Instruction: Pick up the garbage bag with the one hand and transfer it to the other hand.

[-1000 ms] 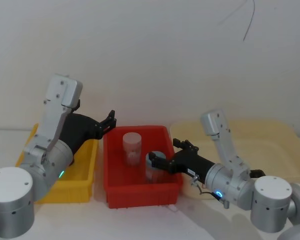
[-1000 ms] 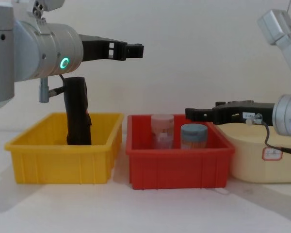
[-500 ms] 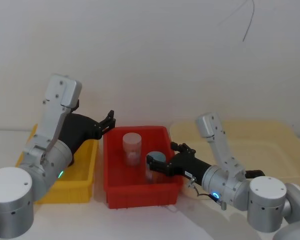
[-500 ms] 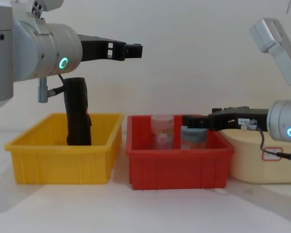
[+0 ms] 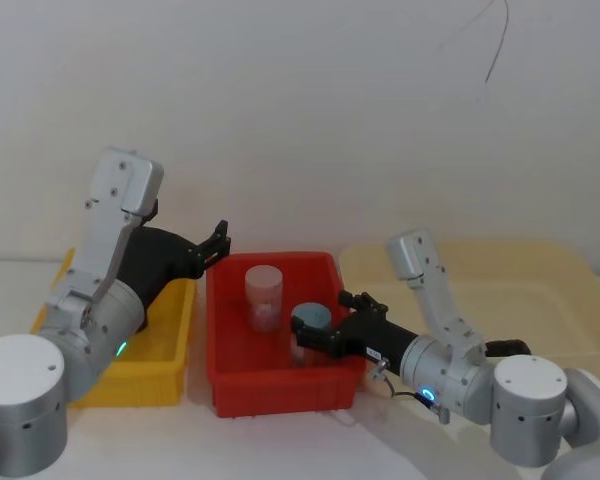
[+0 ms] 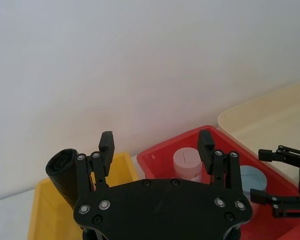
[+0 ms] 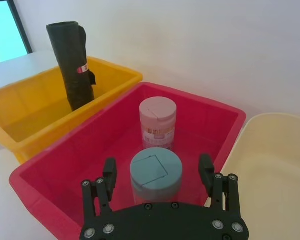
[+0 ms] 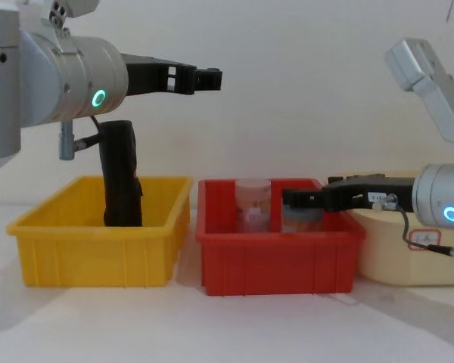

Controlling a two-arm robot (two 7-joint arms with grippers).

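Since the earlier frames, the right gripper (image 8: 287, 200) has advanced leftward and lower into the red bin (image 8: 276, 253); its jaws are apart and now flank the blue-lidded jar (image 7: 156, 172) without gripping it. The left gripper (image 8: 212, 76) is unchanged, held high above the gap between the yellow bin (image 8: 98, 249) and the red bin, jaws apart and empty.

The garbage bag (image 8: 121, 184) stands nearly upright in the yellow bin, leaning slightly, well apart from both grippers.

All three bins sit side by side on a white counter (image 8: 227, 325) against a plain white wall (image 5: 300, 110); the cream tub (image 5: 520, 290) is at the right.

The right wrist view shows a red band on the bag, a pink-lidded jar (image 7: 158, 122) just behind the blue-lidded one, and a lit screen at the picture's edge. The chest view shows the green ring light on the left arm.
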